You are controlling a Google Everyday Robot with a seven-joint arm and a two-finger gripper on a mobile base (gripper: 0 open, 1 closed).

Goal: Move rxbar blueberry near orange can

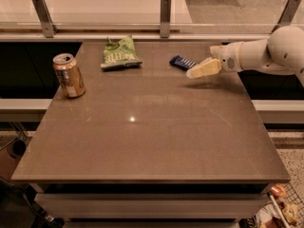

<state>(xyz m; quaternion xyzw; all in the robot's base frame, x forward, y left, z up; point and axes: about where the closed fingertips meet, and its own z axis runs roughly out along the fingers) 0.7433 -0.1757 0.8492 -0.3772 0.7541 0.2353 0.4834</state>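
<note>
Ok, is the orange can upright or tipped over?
Upright: the orange can stands on its base, silver top and tab facing up. The claw is beside the rxbar blueberry.

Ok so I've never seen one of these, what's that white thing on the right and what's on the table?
That white thing is a robot arm with a grasping tool at its end. The one picture looks down on a brown table from the front. On it: a blue rxbar blueberry at the back, a green chip bag left of it, an upright orange can near the left edge. The tool is right beside the bar, which lies on the table, unlifted.
</note>
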